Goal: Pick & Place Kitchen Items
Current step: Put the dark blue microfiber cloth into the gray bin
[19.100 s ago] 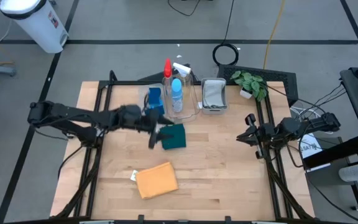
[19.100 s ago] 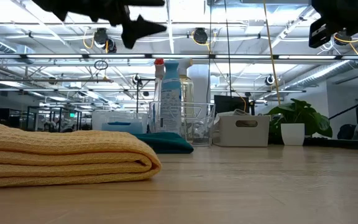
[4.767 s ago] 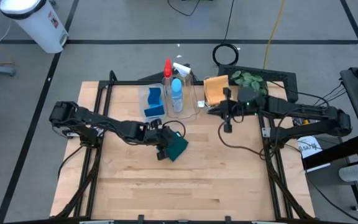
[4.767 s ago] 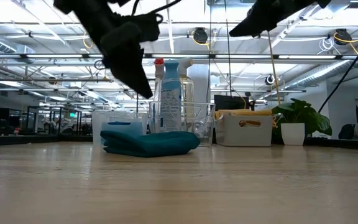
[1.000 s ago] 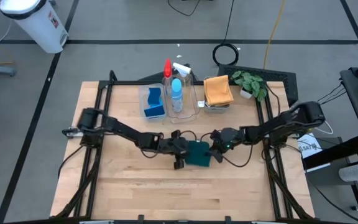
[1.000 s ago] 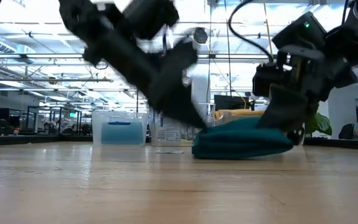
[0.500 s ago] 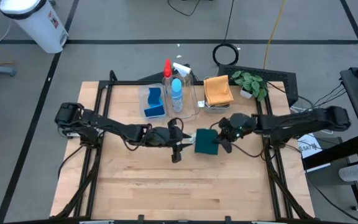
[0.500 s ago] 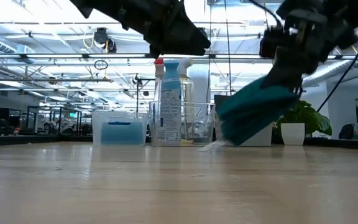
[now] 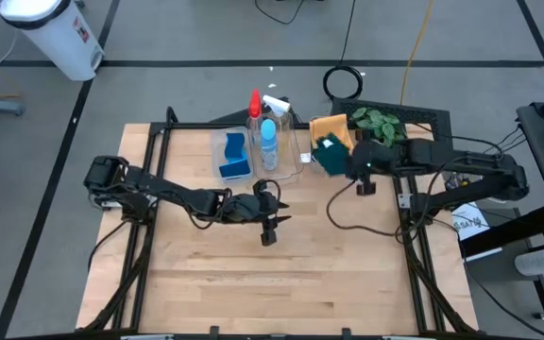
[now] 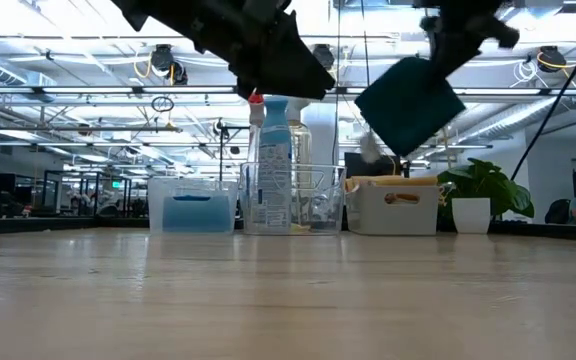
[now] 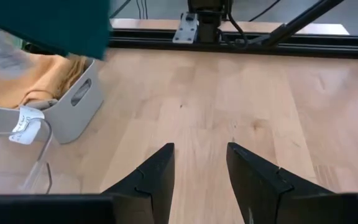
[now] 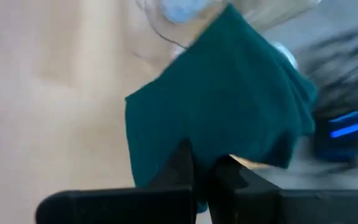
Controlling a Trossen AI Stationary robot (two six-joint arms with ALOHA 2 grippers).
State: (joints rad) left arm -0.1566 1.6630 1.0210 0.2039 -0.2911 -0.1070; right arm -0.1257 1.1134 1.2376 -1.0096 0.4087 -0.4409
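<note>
A folded dark-green cloth (image 9: 327, 154) hangs in the air over the grey bin (image 9: 321, 162) that holds an orange cloth (image 9: 330, 129). It also shows in the low view (image 10: 410, 103) and the left wrist view (image 11: 48, 25). My right gripper (image 9: 341, 160) is shut on it. My left gripper (image 9: 272, 227) is open and empty above the table's middle, its fingers (image 11: 160, 174) apart over bare wood. A blue sponge (image 9: 235, 151) stands in one clear bin. Spray bottles (image 9: 267, 142) with red, blue and white tops stand in the bin beside it. My right gripper pinches the dark-green cloth between its two fingers (image 12: 182, 163) at one edge (image 12: 204, 146) of the folded stack, several layers thick. The cloth is lifted clear of the table and hangs tilted below the fingers (image 10: 410, 103), above the grey bin.
The bins stand in a row at the table's far edge. A leafy plant (image 9: 381, 126) in a white pot stands to the right of the grey bin (image 10: 393, 212). A black cable (image 9: 348, 212) loops over the wood under the right arm. Bare wood lies toward the near edge.
My right gripper has lifted the dark-green cloth off the table's middle and carried it up and toward the far edge, over the grey bin; the cloth now hangs tilted. My left gripper has risen from beside the cloth.
</note>
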